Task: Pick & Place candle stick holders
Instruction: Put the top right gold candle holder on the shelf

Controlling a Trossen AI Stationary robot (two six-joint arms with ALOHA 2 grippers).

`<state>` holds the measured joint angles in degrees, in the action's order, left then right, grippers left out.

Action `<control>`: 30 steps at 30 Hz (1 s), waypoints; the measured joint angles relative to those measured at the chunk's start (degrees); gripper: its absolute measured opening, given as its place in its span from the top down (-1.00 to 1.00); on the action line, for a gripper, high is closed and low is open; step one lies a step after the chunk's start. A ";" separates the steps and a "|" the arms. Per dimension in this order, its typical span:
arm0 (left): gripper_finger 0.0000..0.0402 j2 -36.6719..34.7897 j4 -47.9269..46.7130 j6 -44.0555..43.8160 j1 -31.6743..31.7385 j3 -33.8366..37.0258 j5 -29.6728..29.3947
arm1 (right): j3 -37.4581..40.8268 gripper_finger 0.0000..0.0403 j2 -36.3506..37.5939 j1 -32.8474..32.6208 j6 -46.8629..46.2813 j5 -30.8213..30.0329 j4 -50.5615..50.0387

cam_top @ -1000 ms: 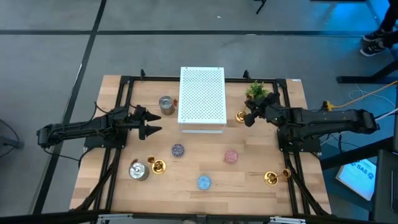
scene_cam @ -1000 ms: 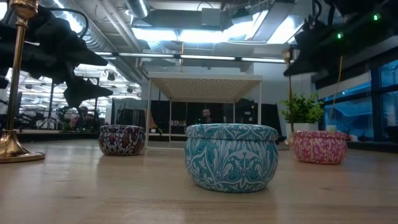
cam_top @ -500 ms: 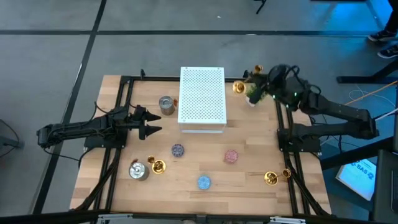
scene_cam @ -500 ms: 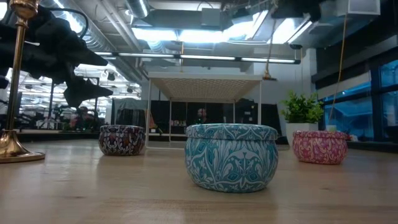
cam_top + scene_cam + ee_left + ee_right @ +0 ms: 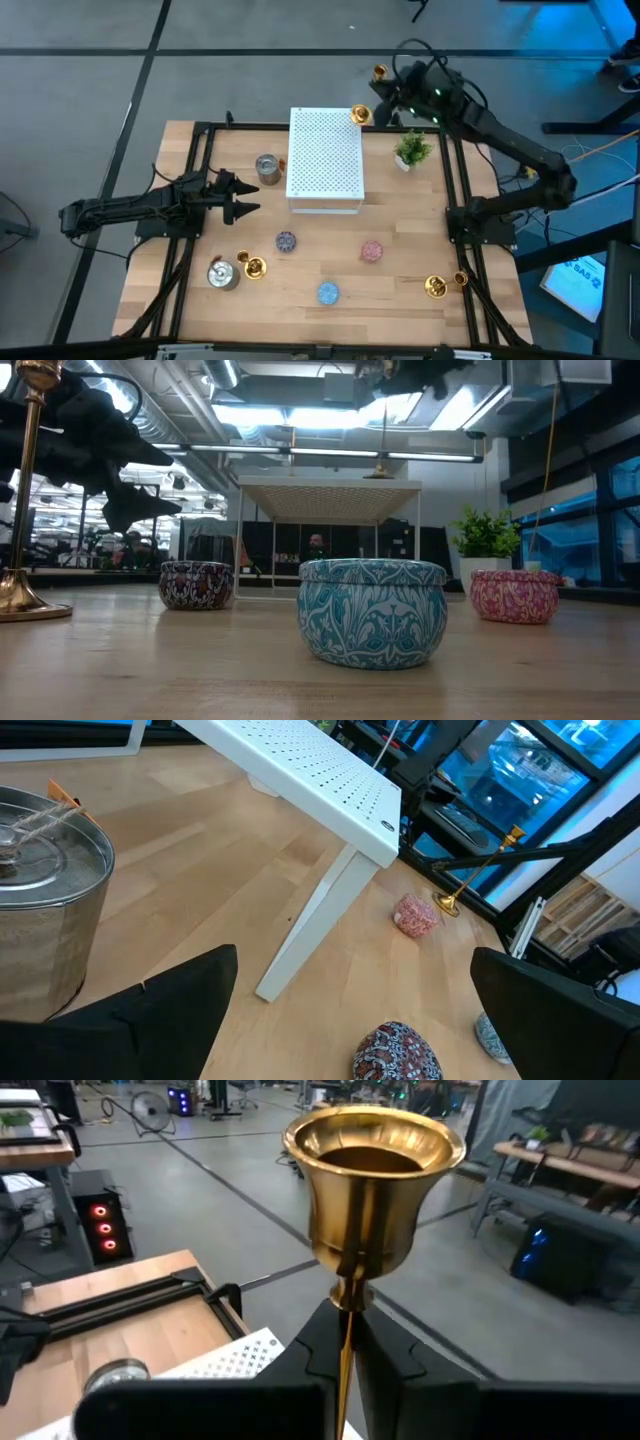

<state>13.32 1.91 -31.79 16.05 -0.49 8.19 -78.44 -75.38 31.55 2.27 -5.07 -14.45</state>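
The right end effector (image 5: pixel 345 1342), clenched on the tall gold candle stick holder (image 5: pixel 372 1180), carries it upright above the white perforated box's (image 5: pixel 325 155) far right corner, while the released left end effector (image 5: pixel 243 198) waits over the surface (image 5: pixel 400 290).

shiny gold on the tall candle stick holder (image 5: pixel 372 1190); plain white, dotted all over with tiny holes, on the perforated box (image 5: pixel 324 157). teal-and-white floral swirls on the nearest tin (image 5: pixel 372 611), pink-and-white on another (image 5: pixel 514 596), dark purplish paisley on a third (image 5: pixel 196 584). pale wood grain across the table (image 5: pixel 400 280), green on the potted plant (image 5: pixel 412 150).
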 joint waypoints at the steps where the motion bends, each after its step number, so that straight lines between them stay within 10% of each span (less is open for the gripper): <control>1: -0.99 0.00 0.00 0.00 0.02 0.02 0.00 | -0.94 0.92 -1.33 0.79 -0.46 0.95 -0.17; 30: -0.99 0.02 0.02 0.00 0.00 0.02 0.00 | -3.95 0.92 -10.55 3.37 -3.02 7.43 -1.86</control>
<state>13.34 1.93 -31.79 16.06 -0.47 8.19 -82.39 -85.93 34.92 -0.75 2.36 -16.31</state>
